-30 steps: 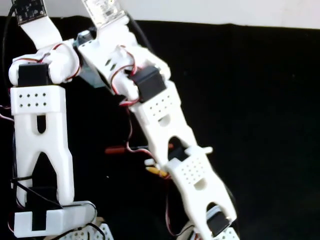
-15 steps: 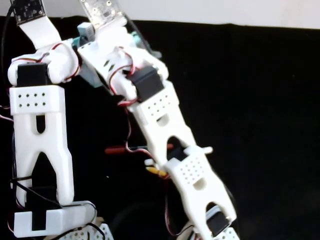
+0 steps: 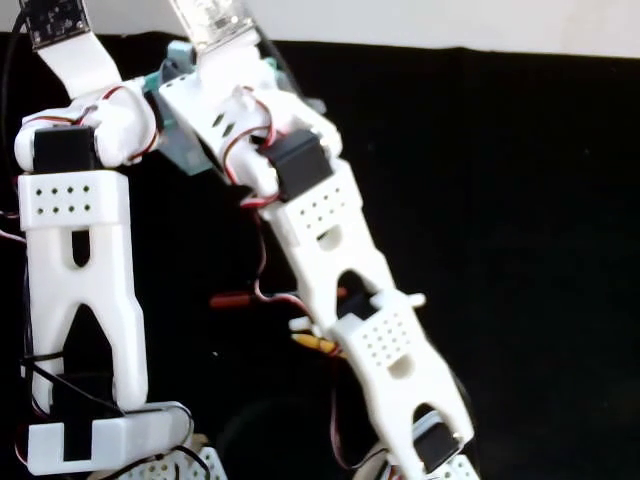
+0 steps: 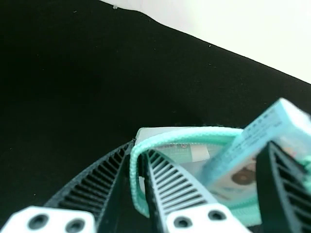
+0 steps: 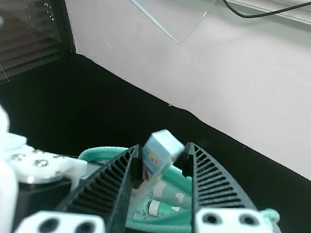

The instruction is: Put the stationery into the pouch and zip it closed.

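**Box over the pouch mouth: a snag or a slip is the risk**

The right pincer [image 5: 163, 147] pinches a pale blue box [image 5: 158, 155], which sits tilted between its fingers. The pouch [image 5: 104, 153] lies just beneath that pincer, mouth open. The left pincer [image 4: 137, 155] is pressed together on the pouch's teal rim [image 4: 184, 137] and holds that side of the mouth up.

The likeliest trouble, as I judge it, is the tilt. One corner of the box leads, and it could catch on the rim or the zip instead of passing inside. If the right pincer lets go too high, the box may tip outward and land beside the pouch. The left pincer grips only a thin strip of rim. A push from the box could pull that strip free, and the mouth would sag shut. The two pincers are also close together, so a careless descent could knock one against the other.

The right wrist view looks down past the box into the pouch, where tubes [image 5: 160, 204] already lie. The left wrist view shows only a little of what lies inside. It does show plainly the rim running between the left pincer's fingers, with the box [image 4: 262, 141] just beside them.

The high view adds a red pen [image 3: 232, 299] and a yellow one [image 3: 318, 345], both on the table well apart from both pincers. So more packing seems to remain before zipping.
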Motion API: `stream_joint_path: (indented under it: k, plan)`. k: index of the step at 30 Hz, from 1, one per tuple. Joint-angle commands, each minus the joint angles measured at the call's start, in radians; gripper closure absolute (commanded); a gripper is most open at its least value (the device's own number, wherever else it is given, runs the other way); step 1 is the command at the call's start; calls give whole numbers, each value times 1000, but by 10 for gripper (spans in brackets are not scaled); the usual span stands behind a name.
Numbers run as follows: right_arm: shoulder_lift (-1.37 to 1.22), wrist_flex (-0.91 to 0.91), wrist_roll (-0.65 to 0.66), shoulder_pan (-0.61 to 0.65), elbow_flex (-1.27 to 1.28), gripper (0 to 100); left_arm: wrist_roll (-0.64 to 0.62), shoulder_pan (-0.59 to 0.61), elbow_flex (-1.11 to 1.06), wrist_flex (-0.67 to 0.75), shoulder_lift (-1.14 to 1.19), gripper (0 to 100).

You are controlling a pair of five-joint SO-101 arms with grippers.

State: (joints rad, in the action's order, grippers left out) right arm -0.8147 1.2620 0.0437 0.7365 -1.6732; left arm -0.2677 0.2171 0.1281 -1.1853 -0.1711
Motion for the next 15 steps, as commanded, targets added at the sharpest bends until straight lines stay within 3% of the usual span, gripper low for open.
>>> stream_joint_path:
  k: [1,15]
  plan:
    - [19,-24,-2,-16,-93,858,-2,18,7,23,-4,993]
    - [139,153,-2,-15,-94,858,-2,18,7,23,-4,993]
